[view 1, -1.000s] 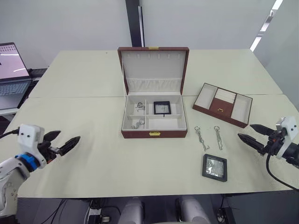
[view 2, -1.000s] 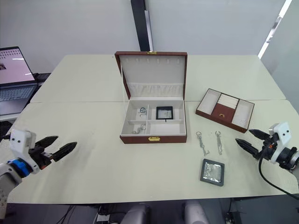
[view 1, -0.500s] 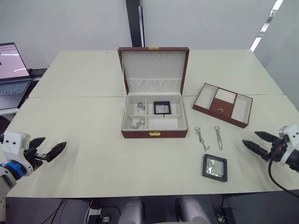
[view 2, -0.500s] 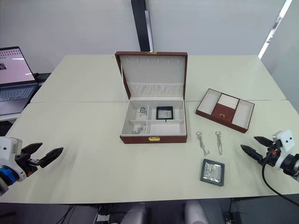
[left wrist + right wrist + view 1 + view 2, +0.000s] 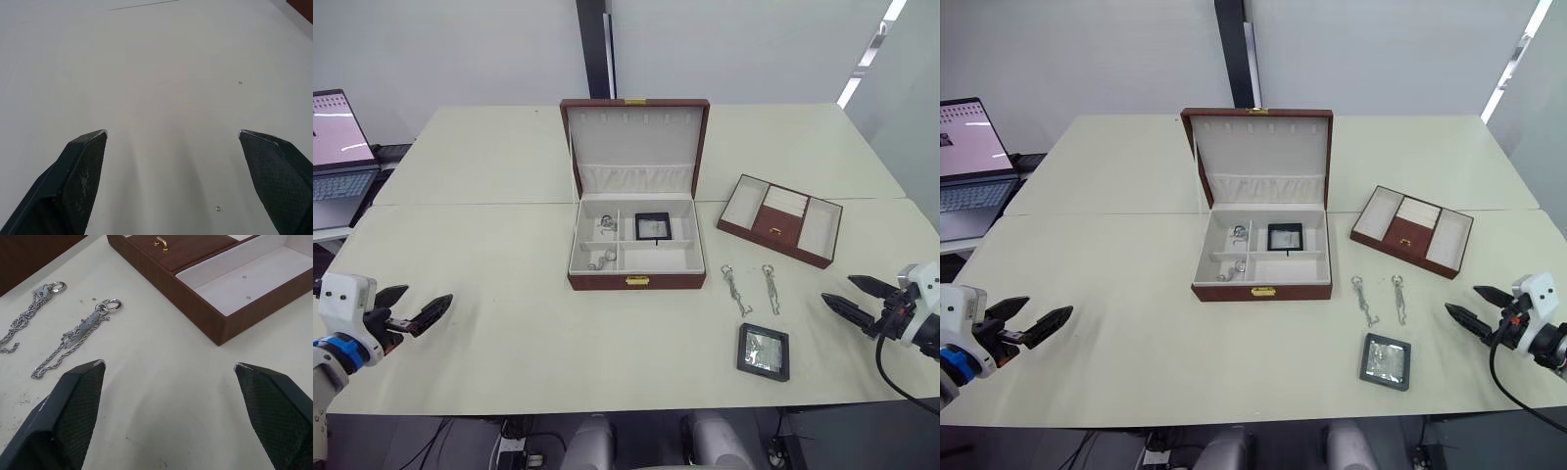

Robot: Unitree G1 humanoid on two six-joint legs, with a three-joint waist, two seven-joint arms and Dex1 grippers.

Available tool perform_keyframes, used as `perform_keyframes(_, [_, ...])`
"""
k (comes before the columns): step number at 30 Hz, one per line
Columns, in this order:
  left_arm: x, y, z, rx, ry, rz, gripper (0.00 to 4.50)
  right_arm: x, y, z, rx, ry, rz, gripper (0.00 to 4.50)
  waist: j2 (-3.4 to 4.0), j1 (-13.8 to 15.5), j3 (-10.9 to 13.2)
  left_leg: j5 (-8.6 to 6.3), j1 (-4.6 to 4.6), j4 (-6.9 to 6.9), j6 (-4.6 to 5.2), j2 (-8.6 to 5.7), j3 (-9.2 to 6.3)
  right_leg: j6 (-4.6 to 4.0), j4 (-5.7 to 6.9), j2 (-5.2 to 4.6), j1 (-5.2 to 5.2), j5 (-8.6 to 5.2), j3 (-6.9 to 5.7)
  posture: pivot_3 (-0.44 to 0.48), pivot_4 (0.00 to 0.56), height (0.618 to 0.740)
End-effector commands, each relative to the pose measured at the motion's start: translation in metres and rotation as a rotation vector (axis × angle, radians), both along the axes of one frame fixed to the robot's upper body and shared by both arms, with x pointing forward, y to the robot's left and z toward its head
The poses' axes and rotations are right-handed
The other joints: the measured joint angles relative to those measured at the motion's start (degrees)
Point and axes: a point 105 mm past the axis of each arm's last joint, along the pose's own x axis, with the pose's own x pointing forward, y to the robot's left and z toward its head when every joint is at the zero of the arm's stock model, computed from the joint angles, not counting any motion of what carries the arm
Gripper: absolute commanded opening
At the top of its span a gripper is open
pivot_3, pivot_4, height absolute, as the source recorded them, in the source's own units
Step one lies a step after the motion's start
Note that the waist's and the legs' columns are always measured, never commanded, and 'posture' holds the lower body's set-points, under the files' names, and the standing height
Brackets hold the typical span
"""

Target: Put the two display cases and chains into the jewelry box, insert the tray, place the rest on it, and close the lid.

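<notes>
Both wide open, empty: right gripper (image 5: 168, 367) just beside two chains (image 5: 73, 330) and tray (image 5: 230, 289); left gripper (image 5: 171, 134) over bare table (image 5: 161, 63).

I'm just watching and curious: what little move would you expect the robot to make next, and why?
Probably the open right gripper reaches toward the display case or the two chains beside it. They lie on the table, outside the jewelry box, close to that gripper.

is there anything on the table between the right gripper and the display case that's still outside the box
Nothing visible. The right gripper is open over bare table, and the display case lies flat, with the chains behind it.
</notes>
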Motion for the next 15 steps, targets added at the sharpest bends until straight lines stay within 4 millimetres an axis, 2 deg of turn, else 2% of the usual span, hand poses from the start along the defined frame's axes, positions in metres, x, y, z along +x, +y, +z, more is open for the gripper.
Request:
perform_keyframes(1, [0.001, 0.001, 0.01, 0.024, -0.039, 0.001, 4.47, 0.002, -0.005, 0.013, -0.013, -0.048, -0.008, 4.5, 0.0, 0.0, 0.0, 0.0, 0.0, 0.0, 0.0, 0.0, 0.0, 0.0, 0.0, 0.0, 0.0, 0.0, 0.0, 0.0, 0.15, 0.74])
perform_keyframes(12, [0.005, -0.002, 0.01, 0.029, -0.038, -0.018, 4.47, 0.001, -0.006, 0.015, -0.008, -0.054, -0.013, 4.5, 0.0, 0.0, 0.0, 0.0, 0.0, 0.0, 0.0, 0.0, 0.0, 0.0, 0.01, 0.0, 0.0, 0.0, 0.0, 0.0, 0.15, 0.74])
perform_keyframes(15, [0.01, -0.011, 0.014, 0.021, -0.056, -0.044, 4.47, 0.001, -0.005, 0.016, -0.003, -0.058, -0.013, 4.5, 0.0, 0.01, 0.0, 0.0, 0.0, 0.0, 0.0, 0.0, 0.0, 0.0, 0.01, 0.0, 0.0, 0.0, 0.0, 0.0, 0.15, 0.74])
